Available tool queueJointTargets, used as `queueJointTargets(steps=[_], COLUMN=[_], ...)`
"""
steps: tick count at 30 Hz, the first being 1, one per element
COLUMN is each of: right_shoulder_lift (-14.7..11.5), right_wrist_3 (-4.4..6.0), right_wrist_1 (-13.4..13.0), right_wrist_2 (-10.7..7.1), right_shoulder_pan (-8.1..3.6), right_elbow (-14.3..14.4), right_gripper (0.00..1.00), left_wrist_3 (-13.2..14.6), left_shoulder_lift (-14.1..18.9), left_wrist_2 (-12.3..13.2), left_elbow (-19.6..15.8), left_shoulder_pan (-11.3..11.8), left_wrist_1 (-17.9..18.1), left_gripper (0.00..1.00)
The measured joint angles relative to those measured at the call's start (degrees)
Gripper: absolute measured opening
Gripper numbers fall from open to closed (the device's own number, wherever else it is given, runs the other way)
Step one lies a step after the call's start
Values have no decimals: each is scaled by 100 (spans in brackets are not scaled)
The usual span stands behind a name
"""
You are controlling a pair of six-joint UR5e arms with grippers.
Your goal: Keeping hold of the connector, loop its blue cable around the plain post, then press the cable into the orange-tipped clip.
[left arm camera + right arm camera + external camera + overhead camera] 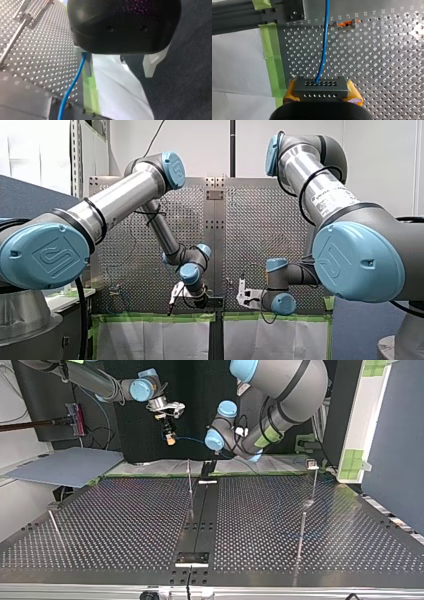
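My right gripper (320, 94) is shut with its yellow pads on a grey connector block (320, 86). The blue cable (323, 50) runs from the block ahead over the perforated plate. An orange-tipped clip (344, 24) lies further ahead, just beside the cable. In the top view my right gripper (170, 434) hangs above the table's far edge, and the cable (192, 439) stretches across to my left gripper (209, 467). My left gripper (119, 74) is open; the cable (72, 85) passes along one finger (88, 67).
Thin metal posts stand on the table: one at the middle far edge (190, 477), one at the right (302, 530), one clip-topped behind it (313, 477), one at the left (54, 527). Green tape (90, 92) and white sheeting edge the plate.
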Motion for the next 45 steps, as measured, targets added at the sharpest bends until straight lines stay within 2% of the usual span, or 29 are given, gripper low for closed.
queueJointTargets(steps=[8,17,18,19,20,21,22,23,24,25,26,27,37,45], right_shoulder_lift=[-1,-1,-1,-1,-1,-1,0,0,0,0,0,-1,4,3], right_wrist_3=[-63,-125,-138,-149,-161,-173,-180,-186,-191,-193,-195,-196,-198,-179], right_wrist_1=[100,272,293,307,317,327,332,336,339,342,346,351,361,351], right_wrist_2=[-5,143,149,152,154,158,160,162,163,164,164,165,189,259], right_shoulder_pan=[0,-28,-42,-53,-64,-79,-91,-101,-113,-122,-132,-146,-216,-320], right_elbow=[-5,-45,-46,-46,-46,-46,-46,-46,-46,-46,-46,-46,-46,-52], right_gripper=[2,2,2,2,2,2,2,2,2,2,2,2,2,2], left_wrist_3=[-7,-44,-37,-27,-13,4,17,28,37,37,32,17,-70,-132], left_shoulder_lift=[0,-4,-4,-5,-5,-5,-5,-4,-4,-4,-3,-3,3,130], left_wrist_2=[-445,-956,-1017,-1046,-1057,-1048,-1028,-1001,-974,-967,-968,-969,-850,-1117], left_elbow=[-78,-180,-182,-182,-182,-182,-182,-183,-183,-184,-185,-185,-197,-543], left_shoulder_pan=[-64,-84,-85,-87,-88,-90,-91,-93,-100,-107,-114,-122,-157,-278], left_wrist_1=[397,641,647,656,673,708,740,770,805,826,842,861,1009,1310], left_gripper=[100,100,95,77,77,65,47,47,24,9,9,0,0,0])
